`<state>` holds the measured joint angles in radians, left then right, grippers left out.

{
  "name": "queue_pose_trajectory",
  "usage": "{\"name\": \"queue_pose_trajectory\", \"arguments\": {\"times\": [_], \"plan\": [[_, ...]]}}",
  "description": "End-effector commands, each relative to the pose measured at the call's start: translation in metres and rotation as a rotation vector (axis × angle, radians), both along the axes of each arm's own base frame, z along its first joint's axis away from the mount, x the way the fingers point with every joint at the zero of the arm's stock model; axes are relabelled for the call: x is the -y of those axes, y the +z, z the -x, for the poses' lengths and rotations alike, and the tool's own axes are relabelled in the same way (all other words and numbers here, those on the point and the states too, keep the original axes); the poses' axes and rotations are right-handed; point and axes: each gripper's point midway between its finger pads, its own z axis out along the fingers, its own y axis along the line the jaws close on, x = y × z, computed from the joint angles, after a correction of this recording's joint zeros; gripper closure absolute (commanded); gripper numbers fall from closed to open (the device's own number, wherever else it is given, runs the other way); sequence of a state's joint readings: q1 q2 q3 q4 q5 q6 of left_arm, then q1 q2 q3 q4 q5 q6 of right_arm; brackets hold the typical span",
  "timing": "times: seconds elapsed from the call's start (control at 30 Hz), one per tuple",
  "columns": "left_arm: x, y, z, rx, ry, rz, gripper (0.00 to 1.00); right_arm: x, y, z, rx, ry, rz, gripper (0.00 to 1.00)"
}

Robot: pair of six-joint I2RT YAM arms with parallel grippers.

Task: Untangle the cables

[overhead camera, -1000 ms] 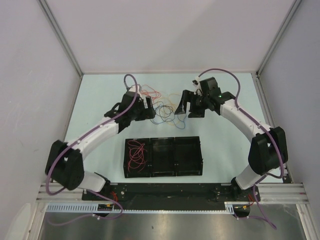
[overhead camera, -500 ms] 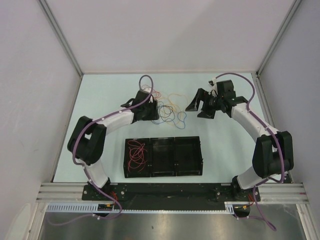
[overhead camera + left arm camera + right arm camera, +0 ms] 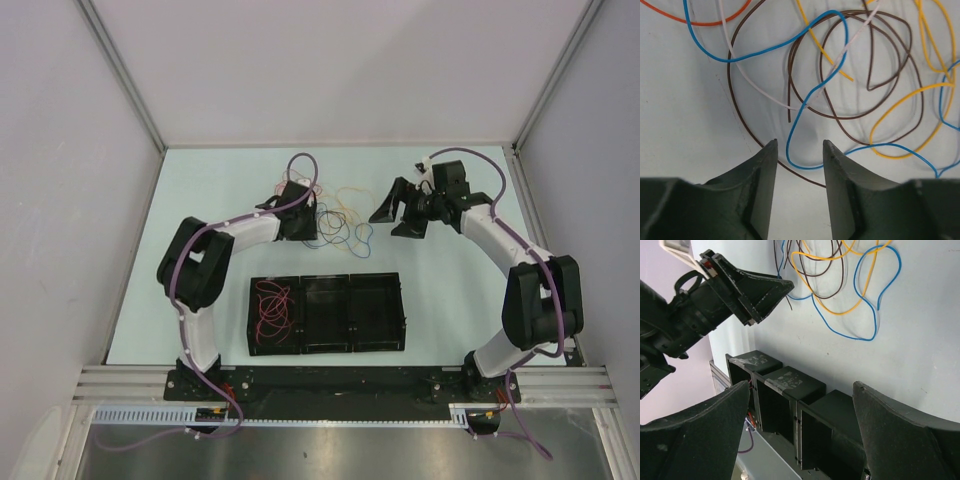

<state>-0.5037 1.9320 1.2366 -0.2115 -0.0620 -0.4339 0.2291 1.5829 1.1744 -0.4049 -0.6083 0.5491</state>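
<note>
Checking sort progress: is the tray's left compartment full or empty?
Not empty: a bundle of red cables lies in the left compartment of the black tray. Middle and right compartments look bare.

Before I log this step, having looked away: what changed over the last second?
The left gripper came down to the cables, elbow folding up; its jaws straddle a blue cable, not yet pinching. The right gripper shifted slightly right, open. The tray and red cables stayed put.

cables [image 3: 845, 45] cut by edges, crossings unreadable overhead
</note>
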Motion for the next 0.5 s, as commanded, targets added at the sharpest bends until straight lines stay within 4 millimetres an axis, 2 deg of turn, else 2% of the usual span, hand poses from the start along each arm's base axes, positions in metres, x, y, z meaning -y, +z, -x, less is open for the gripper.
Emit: {"name": "queue_pose_trajectory", "arguments": {"times": [0.0,0.03,0.13,0.17,0.23,0.33,0.37,0.4,0.47], "plan": [[0.003,0.009,-0.016,0.050,0.005,-0.016,0.58,-0.002,0.006,-0.005,0.020,0.009,-0.041,0.12],[0.002,0.005,-0.017,0.044,0.008,-0.024,0.61,-0.002,0.006,-0.004,0.019,0.012,-0.045,0.12],[0.000,0.002,-0.019,0.039,0.013,-0.046,0.80,-0.003,0.005,-0.005,0.013,0.013,-0.051,0.13],[-0.001,0.003,-0.019,0.036,0.012,-0.051,0.97,-0.003,0.003,-0.005,0.009,0.013,-0.053,0.13],[0.001,0.012,-0.021,0.050,0.006,-0.053,1.00,-0.003,0.004,-0.005,0.012,0.014,-0.054,0.13],[0.011,0.064,-0.024,0.134,-0.024,-0.062,1.00,-0.004,0.003,-0.006,0.012,0.015,-0.058,0.13],[0.010,0.091,-0.021,0.166,-0.029,-0.071,1.00,-0.005,0.004,-0.005,0.019,0.020,-0.060,0.13],[0.021,0.130,-0.025,0.238,-0.045,-0.054,1.00,-0.006,0.005,-0.005,0.022,0.022,-0.063,0.13],[0.019,0.175,-0.024,0.302,-0.057,-0.080,1.00,-0.009,0.008,-0.005,0.039,0.033,-0.070,0.13]]}}
